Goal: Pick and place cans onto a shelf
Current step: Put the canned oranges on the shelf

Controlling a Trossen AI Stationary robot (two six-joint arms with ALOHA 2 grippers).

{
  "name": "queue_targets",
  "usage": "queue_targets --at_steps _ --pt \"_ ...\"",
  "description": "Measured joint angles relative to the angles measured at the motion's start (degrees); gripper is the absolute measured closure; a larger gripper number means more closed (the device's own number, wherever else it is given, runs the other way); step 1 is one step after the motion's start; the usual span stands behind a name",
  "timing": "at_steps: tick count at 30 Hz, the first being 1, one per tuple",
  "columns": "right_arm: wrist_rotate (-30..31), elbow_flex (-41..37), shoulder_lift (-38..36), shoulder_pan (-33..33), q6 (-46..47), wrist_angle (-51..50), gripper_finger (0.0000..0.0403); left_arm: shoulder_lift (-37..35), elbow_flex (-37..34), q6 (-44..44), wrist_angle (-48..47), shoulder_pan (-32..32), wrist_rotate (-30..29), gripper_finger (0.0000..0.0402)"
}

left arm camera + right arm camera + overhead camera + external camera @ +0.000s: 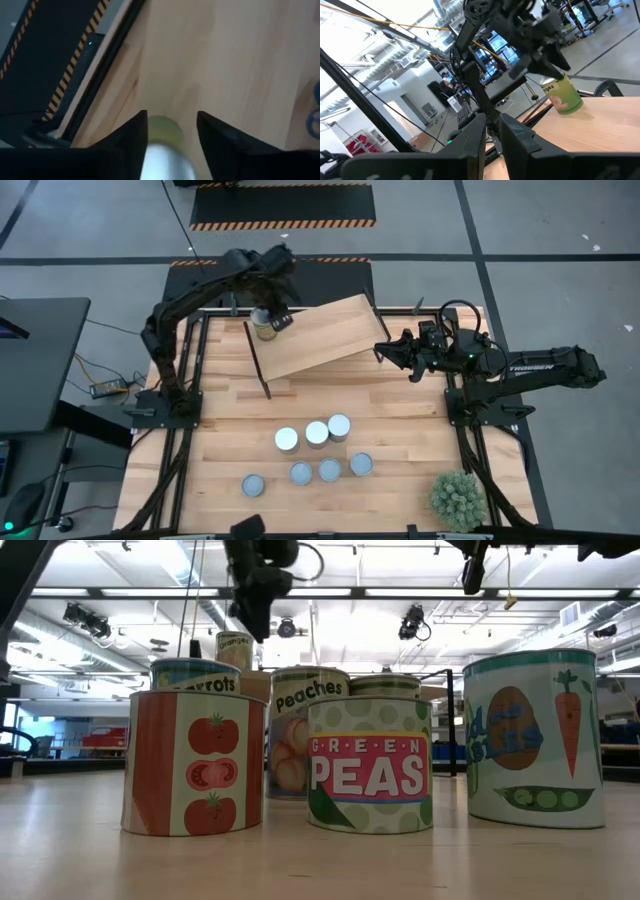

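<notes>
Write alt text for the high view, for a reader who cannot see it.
Seen from above, the left tool is at a can standing on the far left corner of the tilted shelf, while the right tool waits at the shelf's right end. Seven more cans cluster on the table in front, with a spiky green plant ball near the right corner.

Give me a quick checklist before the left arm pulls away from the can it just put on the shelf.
1. Can sits on the shelf: ok.
2. Can upright: ok, right wrist view shows it standing.
3. Left claw fingers spread off the can's sides: cannot tell, gap looks slim.
4. Right claw clear of the can, at the shelf's other end: ok.
5. Seven cans waiting on the table: ok.
</notes>
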Motion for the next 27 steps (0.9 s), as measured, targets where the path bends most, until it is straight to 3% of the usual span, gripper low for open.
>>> queue_targets --at_steps 7,27 --pt "0.02 0.0 0.01 0.0 0.72 0.0 0.0341 2.75 0.0 5.27 -2.09 -2.18 -7.49 0.019" --pt "0.09 0.0 0.01 0.0 0.44 0.33 0.0341 3.86 0.02 7.45 -2.43 -1.34 -7.8 0.02"
